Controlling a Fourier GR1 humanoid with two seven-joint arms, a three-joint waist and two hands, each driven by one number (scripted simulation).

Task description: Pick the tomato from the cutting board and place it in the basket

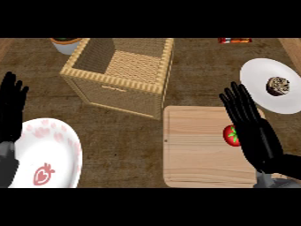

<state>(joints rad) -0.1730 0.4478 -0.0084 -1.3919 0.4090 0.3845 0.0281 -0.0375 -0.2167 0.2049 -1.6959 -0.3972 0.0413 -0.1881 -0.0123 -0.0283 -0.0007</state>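
A red tomato with a green stem lies on the right part of a pale wooden cutting board. My right hand hovers over the board's right side with straight fingers, open, its palm edge covering part of the tomato. A woven wicker basket stands up and to the left of the board, with nothing showing inside it. My left hand rests open at the far left, fingers up.
A white plate carrying a brown pastry sits at the right. Another white plate with pink strawberry prints lies at the lower left. A potted plant and a red package stand along the back.
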